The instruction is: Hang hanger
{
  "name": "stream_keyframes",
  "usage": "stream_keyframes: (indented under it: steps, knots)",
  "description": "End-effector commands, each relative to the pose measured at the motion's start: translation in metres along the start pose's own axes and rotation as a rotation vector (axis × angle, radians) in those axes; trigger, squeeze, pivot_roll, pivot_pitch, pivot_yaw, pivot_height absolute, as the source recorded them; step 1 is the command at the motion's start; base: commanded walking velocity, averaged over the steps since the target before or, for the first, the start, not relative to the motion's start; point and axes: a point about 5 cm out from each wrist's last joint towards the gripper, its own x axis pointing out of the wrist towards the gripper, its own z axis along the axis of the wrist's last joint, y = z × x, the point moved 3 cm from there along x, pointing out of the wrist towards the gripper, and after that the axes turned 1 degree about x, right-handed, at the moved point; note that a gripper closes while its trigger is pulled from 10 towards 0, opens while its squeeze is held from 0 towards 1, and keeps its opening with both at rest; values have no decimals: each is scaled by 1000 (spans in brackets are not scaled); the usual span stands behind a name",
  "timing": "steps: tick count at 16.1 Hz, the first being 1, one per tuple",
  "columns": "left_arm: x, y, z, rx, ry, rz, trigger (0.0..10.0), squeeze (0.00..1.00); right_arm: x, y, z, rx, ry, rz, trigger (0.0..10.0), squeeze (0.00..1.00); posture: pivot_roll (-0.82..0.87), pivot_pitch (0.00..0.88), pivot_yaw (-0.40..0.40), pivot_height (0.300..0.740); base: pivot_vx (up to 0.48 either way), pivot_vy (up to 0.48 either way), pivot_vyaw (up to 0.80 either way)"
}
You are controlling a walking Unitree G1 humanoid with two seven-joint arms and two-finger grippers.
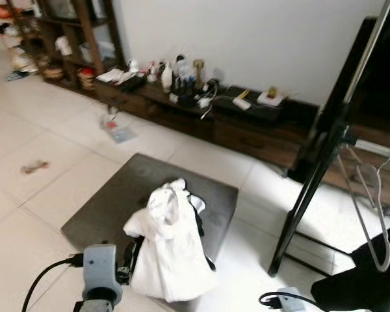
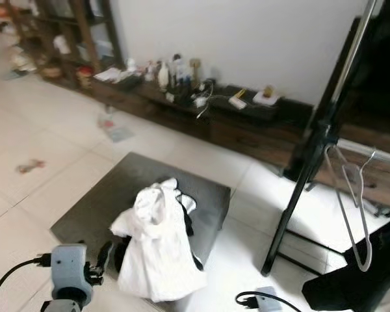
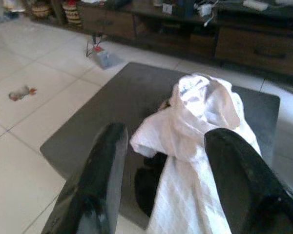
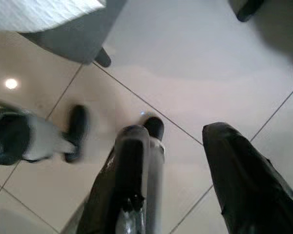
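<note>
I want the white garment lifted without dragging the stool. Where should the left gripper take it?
Probably at the bunched hump on top of the white garment, coming from above: it stands proud of the dark stool, and the open left gripper is already beside the cloth.

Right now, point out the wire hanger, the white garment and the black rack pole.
wire hanger (image 1: 381, 214): left eye view, on its right-hand wire.
white garment (image 1: 172, 250): left eye view, middle of the cloth.
black rack pole (image 1: 312, 192): left eye view, middle of the slanted leg.
</note>
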Motion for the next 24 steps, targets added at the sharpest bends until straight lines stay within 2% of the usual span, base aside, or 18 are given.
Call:
stream_keyframes:
  steps: [1, 4, 5, 7, 10, 18, 22, 24]
  knots:
    - [-2, 7, -4, -6, 18, 28, 10000, 0, 1, 4, 2, 4, -7, 12, 10000, 0, 112, 102, -30, 740, 0, 0, 0]
    - [0, 13, -6, -49, 28, 66, 10000, 0, 1, 5, 2, 3, -8, 16, 10000, 0, 116, 103, -30, 740, 0, 0, 0]
    - [1, 17, -6, -26, 34, 89, 10000, 0, 1, 5, 2, -1, -8, 18, 10000, 0, 117, 103, -30, 740, 0, 0, 0]
    - [2, 13, -7, -62, 42, 53, 10000, 0, 1, 5, 4, -10, -14, 20, 10000, 0, 117, 103, -30, 740, 0, 0, 0]
    - [3, 6, -5, -58, 39, 15, 10000, 0, 1, 6, 4, -12, -20, 27, 10000, 0, 117, 105, -30, 740, 173, 0, 340]
    - [2, 4, -2, -54, 34, -7, 10000, 0, 1, 6, 4, 18, -26, 29, 10000, 0, 117, 111, -31, 740, 338, 0, 55]
    - [3, 3, -2, -48, 36, -8, 10000, 0, 1, 7, 4, 4, -22, 38, 10000, 0, 116, 112, -31, 740, 364, 0, 0]
    - [4, 4, -2, -31, 37, 2, 10000, 0, 1, 6, 5, -16, -24, 40, 10000, 0, 115, 113, -34, 740, 0, 0, 0]
